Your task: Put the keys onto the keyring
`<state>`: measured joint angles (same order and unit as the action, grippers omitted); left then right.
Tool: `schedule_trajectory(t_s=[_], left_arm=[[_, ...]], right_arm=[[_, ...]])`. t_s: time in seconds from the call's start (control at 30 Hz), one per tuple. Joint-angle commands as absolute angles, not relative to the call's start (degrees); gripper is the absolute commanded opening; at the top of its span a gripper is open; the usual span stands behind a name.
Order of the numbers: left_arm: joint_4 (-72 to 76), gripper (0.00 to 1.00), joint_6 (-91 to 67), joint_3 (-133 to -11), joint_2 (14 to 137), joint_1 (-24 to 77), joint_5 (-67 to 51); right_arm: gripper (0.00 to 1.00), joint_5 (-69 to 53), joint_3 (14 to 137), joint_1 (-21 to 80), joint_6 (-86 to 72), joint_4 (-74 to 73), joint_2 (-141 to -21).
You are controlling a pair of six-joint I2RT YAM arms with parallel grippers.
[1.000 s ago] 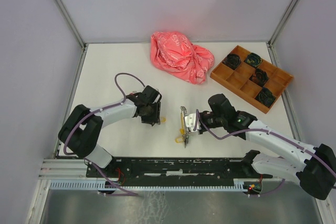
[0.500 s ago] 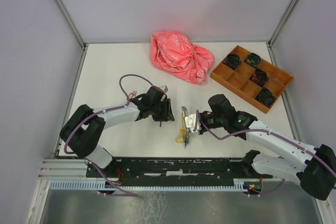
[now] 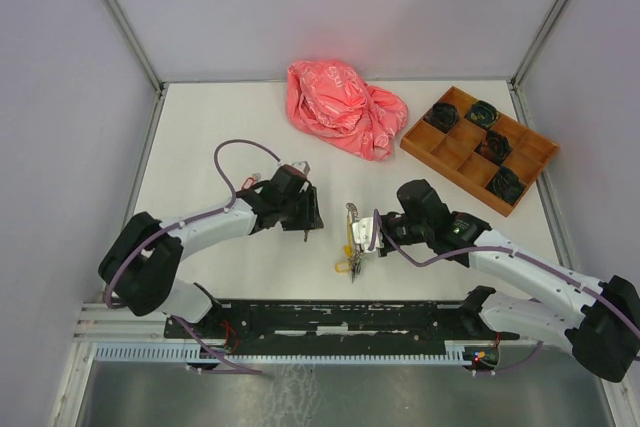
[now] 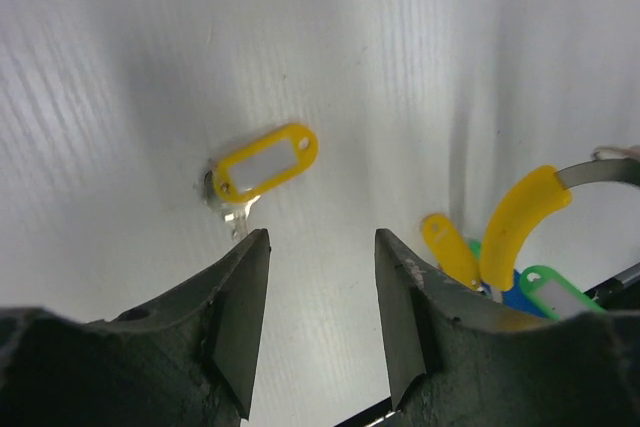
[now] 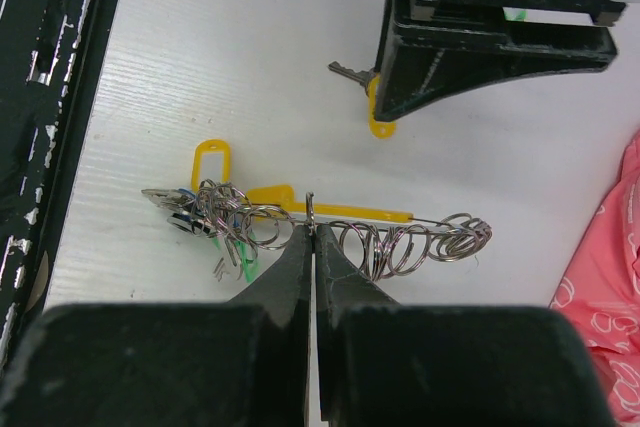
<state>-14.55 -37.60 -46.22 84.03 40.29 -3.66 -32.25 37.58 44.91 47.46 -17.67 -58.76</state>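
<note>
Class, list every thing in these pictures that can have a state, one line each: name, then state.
left gripper: open, above the loose key, holding nothing.
right gripper: shut on the keyring.
keyring: gripped, keys bunched at one end.
loose key: flat on the table, off the keyring.
pink bag: crumpled, lying loose.
tray: four compartments filled, the others empty.

A small silver metal key (image 4: 228,205) with an oblong yellow plastic tag (image 4: 265,162) lies flat and loose on the white surface, the tag pointing toward 2 o'clock in the left wrist view. At its 4 o'clock, near but apart, the large thin silver metal keyring (image 5: 330,211), partly sleeved in yellow, stands on edge. Bunched keys (image 5: 200,215) with yellow, green and blue tags hang on it.
</note>
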Motion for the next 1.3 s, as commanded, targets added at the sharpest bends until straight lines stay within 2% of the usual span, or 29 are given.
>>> schedule_trajectory(t_s=[0.0, 0.3, 0.53, 0.87, 1.07, 1.27], left_arm=[[-16.5, 0.54, -39.7, -42.1, 81.9, 40.3, -4.0], [-14.4, 0.54, -40.8, -41.1, 84.9, 40.3, -3.1], [-4.0, 0.54, -42.6, -42.8, 91.6, 40.5, -10.3], [1.5, 0.54, -36.1, -55.0, 101.1, 40.4, -6.6], [1.2, 0.54, -31.4, -54.5, 96.5, 40.3, -4.8], [3.1, 0.54, -27.1, -45.3, 84.4, 40.3, -1.6]], right_arm=[[0.01, -32.3, 38.9, 45.2, 48.2, -15.4, -57.2], [0.01, -32.0, 38.9, 45.2, 48.2, -15.6, -56.5], [0.01, -31.6, 38.9, 45.2, 48.2, -15.9, -55.9], [0.01, -31.1, 38.7, 45.3, 48.3, -15.7, -56.0], [0.01, -31.0, 38.7, 45.3, 48.3, -15.9, -56.0], [0.01, -31.4, 38.7, 45.3, 48.3, -15.7, -56.5]])
